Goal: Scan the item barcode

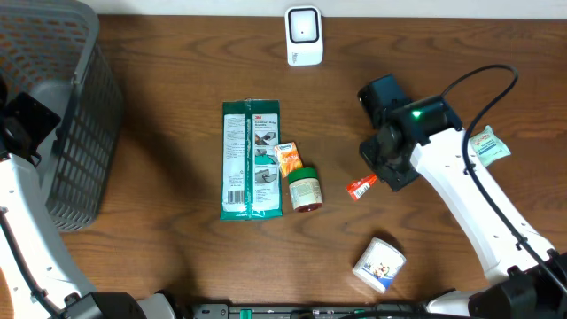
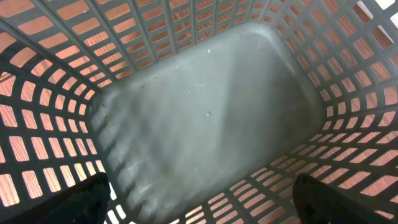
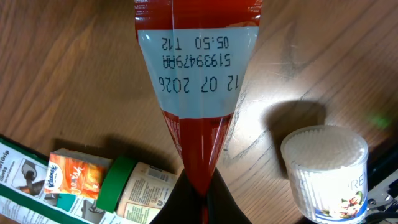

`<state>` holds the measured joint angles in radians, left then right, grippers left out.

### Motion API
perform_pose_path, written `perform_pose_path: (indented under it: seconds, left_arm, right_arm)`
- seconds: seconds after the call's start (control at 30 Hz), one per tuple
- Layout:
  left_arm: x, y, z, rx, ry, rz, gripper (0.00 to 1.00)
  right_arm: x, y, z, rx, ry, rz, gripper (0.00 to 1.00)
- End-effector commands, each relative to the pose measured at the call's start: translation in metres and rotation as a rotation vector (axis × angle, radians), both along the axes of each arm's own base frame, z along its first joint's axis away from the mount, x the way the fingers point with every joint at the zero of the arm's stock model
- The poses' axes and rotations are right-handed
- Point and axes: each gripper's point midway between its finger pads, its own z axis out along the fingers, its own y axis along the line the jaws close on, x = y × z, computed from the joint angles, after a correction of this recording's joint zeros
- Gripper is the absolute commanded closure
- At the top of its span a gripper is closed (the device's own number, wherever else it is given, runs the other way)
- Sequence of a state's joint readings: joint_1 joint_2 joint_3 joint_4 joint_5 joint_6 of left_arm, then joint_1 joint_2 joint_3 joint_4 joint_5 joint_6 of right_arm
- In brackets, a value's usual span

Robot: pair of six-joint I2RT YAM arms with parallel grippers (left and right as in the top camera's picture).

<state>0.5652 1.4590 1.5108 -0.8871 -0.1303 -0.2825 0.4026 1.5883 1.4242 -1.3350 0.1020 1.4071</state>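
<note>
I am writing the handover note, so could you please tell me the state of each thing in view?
left gripper: open, empty, above the basket.
right gripper: shut on the red sachet.
red sachet: held by one end, date print showing.
basket: nothing seen inside.
jar: on its side, green lid on.
green pack: flat, barcode facing up.
tissue pack: lying flat.
swab tub: full of swabs.
scanner: standing, nothing in front of it.

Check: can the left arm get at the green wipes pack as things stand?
Probably yes. The left gripper hangs open and empty over the basket; nothing lies between the basket and the green wipes pack, flat on the table. The jar and orange packet sit only at its far edge.
</note>
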Motion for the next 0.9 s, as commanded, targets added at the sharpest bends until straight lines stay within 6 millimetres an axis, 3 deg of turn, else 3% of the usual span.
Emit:
perform_pose_path:
  seconds: [0.0, 0.37, 0.6, 0.87]
  left_arm:
    - [0.001, 0.003, 0.002, 0.011, 0.006, -0.003, 0.07]
    - [0.001, 0.003, 0.002, 0.011, 0.006, -0.003, 0.07]
    - [0.001, 0.003, 0.002, 0.011, 0.006, -0.003, 0.07]
    - [0.001, 0.003, 0.002, 0.011, 0.006, -0.003, 0.06]
  right_arm:
    - [0.003, -0.011, 0.004, -0.013, -0.016, -0.005, 0.99]
    - [0.016, -0.031, 0.005, -0.046, -0.023, 0.179, 0.99]
    - [0.024, -0.031, 0.006, -0.062, -0.045, 0.345, 0.99]
    - [0.024, -0.029, 0.006, -0.052, -0.041, 0.354, 0.99]
